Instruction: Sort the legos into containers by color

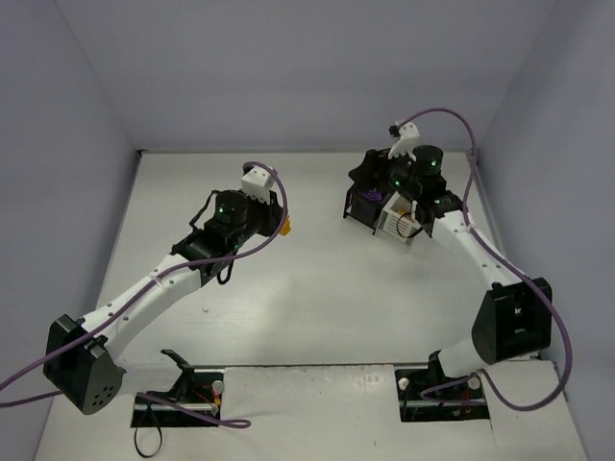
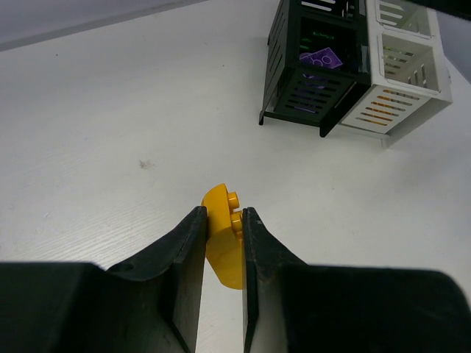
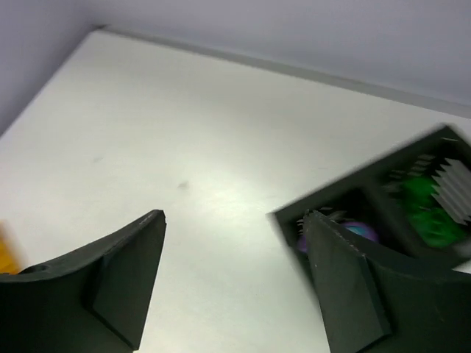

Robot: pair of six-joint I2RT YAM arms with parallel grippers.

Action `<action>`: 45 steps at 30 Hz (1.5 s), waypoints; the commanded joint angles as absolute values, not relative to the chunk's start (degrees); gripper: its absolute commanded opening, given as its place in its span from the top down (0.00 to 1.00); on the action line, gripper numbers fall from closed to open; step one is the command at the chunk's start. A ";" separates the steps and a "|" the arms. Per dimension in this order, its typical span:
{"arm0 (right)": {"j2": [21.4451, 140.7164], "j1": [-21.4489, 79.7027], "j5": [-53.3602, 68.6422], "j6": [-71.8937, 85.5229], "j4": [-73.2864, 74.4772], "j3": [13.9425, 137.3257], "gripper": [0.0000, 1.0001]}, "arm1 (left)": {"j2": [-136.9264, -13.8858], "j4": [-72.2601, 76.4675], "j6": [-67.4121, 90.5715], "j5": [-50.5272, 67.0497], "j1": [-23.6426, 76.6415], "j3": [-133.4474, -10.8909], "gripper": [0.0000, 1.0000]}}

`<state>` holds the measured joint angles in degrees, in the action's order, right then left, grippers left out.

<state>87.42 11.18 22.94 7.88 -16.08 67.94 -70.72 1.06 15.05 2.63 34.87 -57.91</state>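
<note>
**A:** From above, where is everything?
**B:** The containers (image 1: 357, 213) stand at the worktop's (image 1: 317, 298) far right, with the right gripper (image 1: 392, 190) over them. The left gripper (image 1: 278, 218) is well to their left, with an orange brick (image 1: 287, 229) at its tip.
**A:** Left wrist?
**B:** The gripper is clamped narrow on that orange brick (image 2: 224, 254). A purple brick (image 2: 320, 59) lies in a black bin.
**A:** Right wrist?
**B:** Its gripper (image 3: 235, 217) stands wide, gripping nothing, at the black bins' edge. The purple brick and a green brick (image 3: 425, 209) lie inside, blurred.
</note>
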 commanded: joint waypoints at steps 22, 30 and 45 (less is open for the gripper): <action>82.61 35.50 35.60 14.50 -32.08 58.01 0.15 | -68.20 6.24 17.49 3.69 34.80 -60.03 0.96; 86.04 36.30 33.84 14.50 -33.40 60.11 0.19 | -68.38 6.33 17.67 4.04 34.80 -59.94 0.96; 90.09 36.74 33.92 14.41 -34.01 64.16 0.59 | -68.38 6.42 17.93 4.22 34.80 -59.94 0.96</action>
<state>90.50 36.12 33.69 14.04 -28.27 61.10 -70.32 2.04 17.19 3.27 34.76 -57.91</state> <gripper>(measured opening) 0.443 0.162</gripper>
